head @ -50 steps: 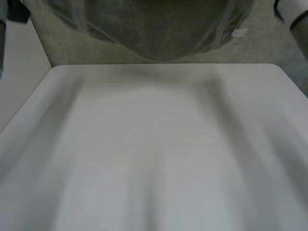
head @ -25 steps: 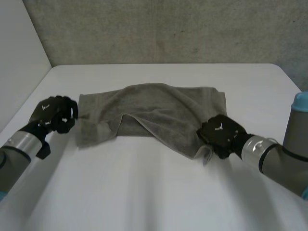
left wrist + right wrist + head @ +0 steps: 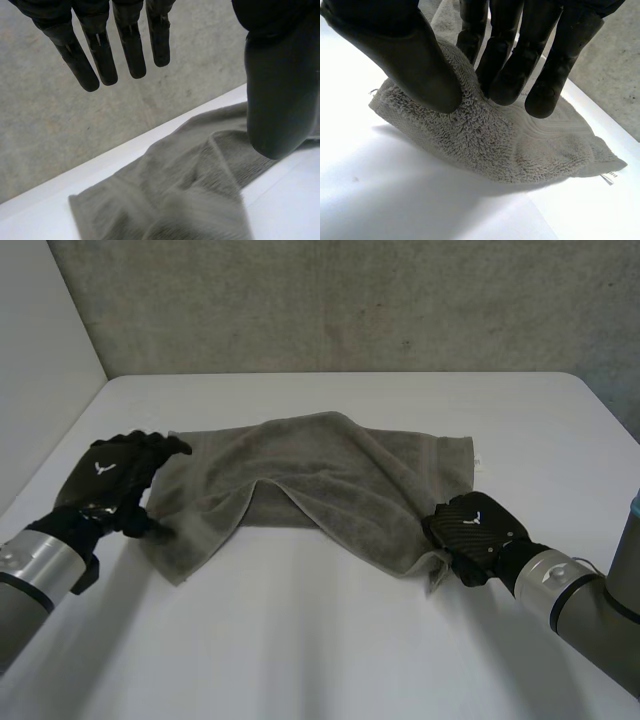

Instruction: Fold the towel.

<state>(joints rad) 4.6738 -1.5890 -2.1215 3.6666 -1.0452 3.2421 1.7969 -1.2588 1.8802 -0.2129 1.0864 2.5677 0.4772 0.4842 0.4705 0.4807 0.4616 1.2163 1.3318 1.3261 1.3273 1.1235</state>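
Right wrist view: right hand [image 3: 505, 55] has its thumb and fingers pressed into a bunched fold of the grey terry towel [image 3: 535, 145] close to a corner. The pile is squeezed between them, so it holds cloth. A small white label [image 3: 609, 176] sticks out at the towel edge beyond the fingertips. In the head view this hand sits at the towel's near right corner, low over the white table [image 3: 330, 640].

In the left wrist view the left hand [image 3: 280, 100] is spread wide, fingers straight, thumb well apart, nothing between them. The towel lies past the thumb. The head view puts this hand at the towel's left edge with its fingers reaching over the far left corner; I cannot tell whether they touch cloth.

The towel lies across the middle of the table, long side left to right. It is rumpled, with a raised ridge running towards the right hand. No fold made yet.

The step is likely getting both ends gripped. To do it well, the left hand should drop and close on its corner before any lift. Both hands then draw gently apart to flatten the ridge and rise evenly so the edges match. The right pinch sits in a bunch and may hold two layers. A one-sided lift would drag the towel.
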